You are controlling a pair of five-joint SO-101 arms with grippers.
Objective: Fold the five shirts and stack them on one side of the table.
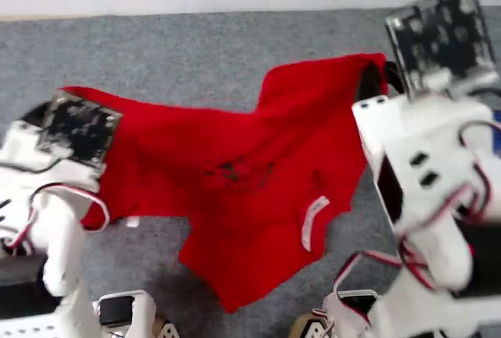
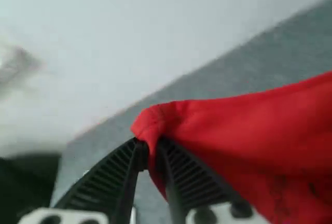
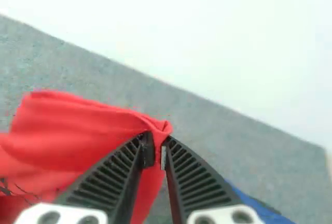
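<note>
The left pincer (image 2: 148, 149) and right pincer (image 3: 158, 143) each pinch an edge of the red shirt (image 1: 250, 174), which hangs spread between them over the table (image 1: 196, 48), so folding looks barely begun and stacking remains.

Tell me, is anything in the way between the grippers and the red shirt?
No, nothing visible is in the way. The left gripper and the right gripper are each shut on a bunched edge of the red shirt, which stretches between them over the gray table.
</note>
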